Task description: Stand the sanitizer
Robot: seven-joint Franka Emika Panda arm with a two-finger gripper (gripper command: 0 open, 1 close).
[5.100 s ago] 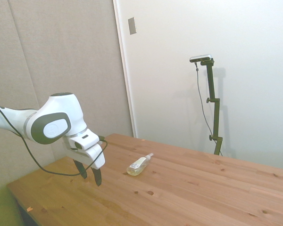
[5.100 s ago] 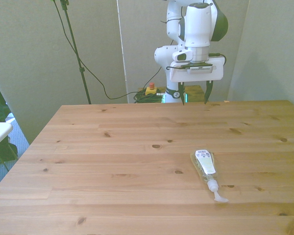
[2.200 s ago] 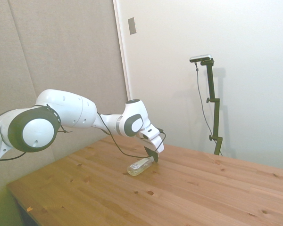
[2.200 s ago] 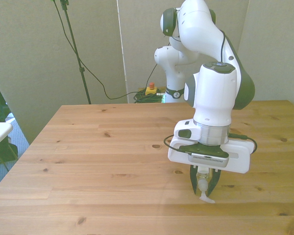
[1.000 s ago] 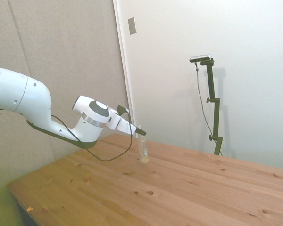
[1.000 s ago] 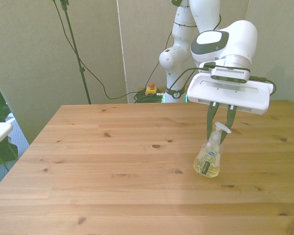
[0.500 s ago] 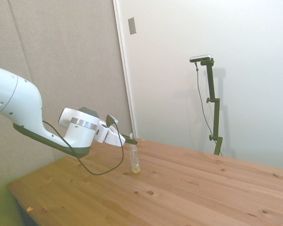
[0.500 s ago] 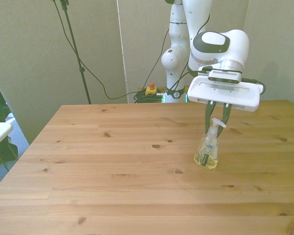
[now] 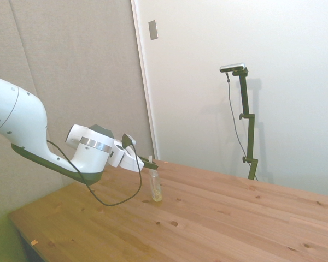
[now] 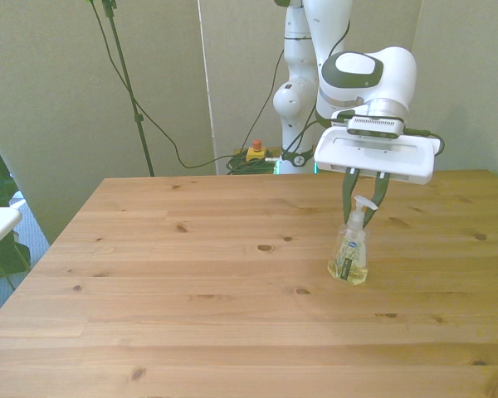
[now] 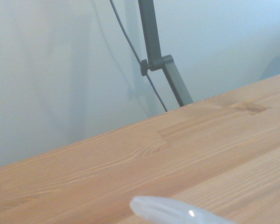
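The white arm comes in from the side view's left, and its pincer (image 9: 151, 164) grips the white pump top of the small clear plastic sanitizer bottle with yellowish liquid (image 9: 156, 187). The bottle stands upright, base on the wooden surface (image 9: 235, 218), right of centre in the front view (image 10: 350, 253). The wrist view shows a blurred white tip (image 11: 177, 211) at the bottom, with the tabletop, the wall and a dark stand beyond.

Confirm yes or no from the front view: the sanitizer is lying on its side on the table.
No. The sanitizer stands upright with its base on the table, its white pump top between the hand's fingers.
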